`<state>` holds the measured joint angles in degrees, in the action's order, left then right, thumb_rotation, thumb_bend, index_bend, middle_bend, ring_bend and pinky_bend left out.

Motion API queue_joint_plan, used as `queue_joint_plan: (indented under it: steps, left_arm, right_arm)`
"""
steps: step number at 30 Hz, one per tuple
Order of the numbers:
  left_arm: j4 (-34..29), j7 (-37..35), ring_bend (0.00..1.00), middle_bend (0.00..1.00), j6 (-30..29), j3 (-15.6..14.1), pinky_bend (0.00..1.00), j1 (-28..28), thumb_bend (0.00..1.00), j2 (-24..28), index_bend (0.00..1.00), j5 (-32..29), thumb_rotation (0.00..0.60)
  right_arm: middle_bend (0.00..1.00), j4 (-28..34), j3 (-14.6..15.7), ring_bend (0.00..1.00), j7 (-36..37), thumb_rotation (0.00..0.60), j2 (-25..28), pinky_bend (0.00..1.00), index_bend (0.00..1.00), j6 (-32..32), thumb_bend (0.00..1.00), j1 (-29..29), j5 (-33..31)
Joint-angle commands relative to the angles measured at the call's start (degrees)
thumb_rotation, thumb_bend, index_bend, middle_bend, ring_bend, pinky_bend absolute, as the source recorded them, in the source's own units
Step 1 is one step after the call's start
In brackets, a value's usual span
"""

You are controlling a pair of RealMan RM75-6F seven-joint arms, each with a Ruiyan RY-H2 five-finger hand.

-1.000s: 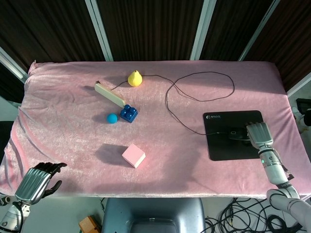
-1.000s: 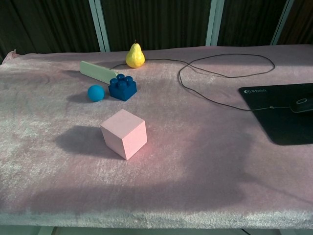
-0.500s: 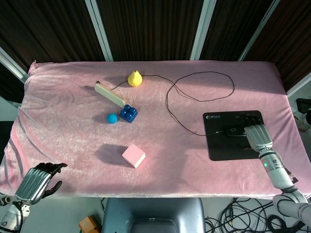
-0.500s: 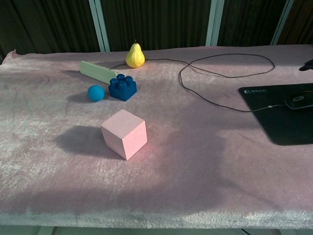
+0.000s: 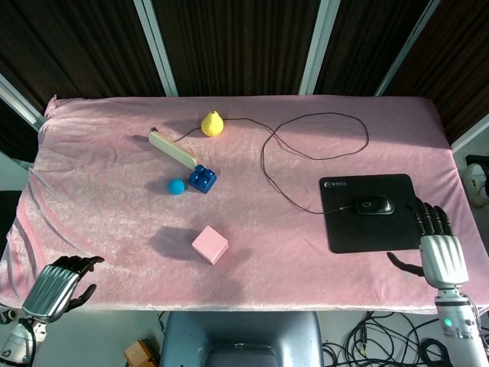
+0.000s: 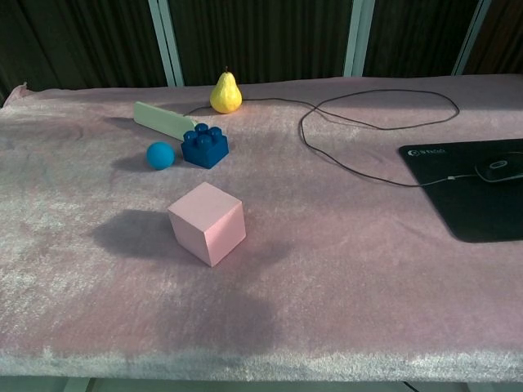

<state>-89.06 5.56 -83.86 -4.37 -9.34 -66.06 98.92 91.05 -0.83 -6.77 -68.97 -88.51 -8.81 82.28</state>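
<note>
Black mouse point(image 5: 374, 205) beyond right hand point(image 5: 441, 255)

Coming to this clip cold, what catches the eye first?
The pink cube stands alone near the front middle of the pink cloth. Further back sit a blue brick, blue ball, cream bar and yellow pear. On the right, a black mouse lies on its mat, the right hand just beside the mat, fingers spread.

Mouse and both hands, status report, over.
Right hand open, off the mouse pad, holding nothing. Left hand at near table edge, fingers curled, holding nothing. Mouse sits free on the pad, cord attached. Nothing between right hand and mouse.
</note>
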Motion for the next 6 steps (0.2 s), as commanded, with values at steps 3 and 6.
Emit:
queue_joint_plan:
  steps: [3,6]
  left_arm:
    - [-0.2,0.2,0.42,0.48,0.2,0.3,0.48,0.1,0.31,0.0,0.33,-0.8,0.600]
    - [-0.2,0.2,0.42,0.48,0.2,0.4,0.48,0.1,0.31,0.0,0.33,-0.9,0.600]
  right_arm:
    - [0.04,3.5,1.2,0.03,-3.7,0.600,2.0,0.11,0.00,-2.6,0.29,3.7,0.9]
    - [0.04,3.3,0.3,0.03,-4.9,0.600,1.4,0.11,0.00,-1.3,0.29,3.4,-0.2]
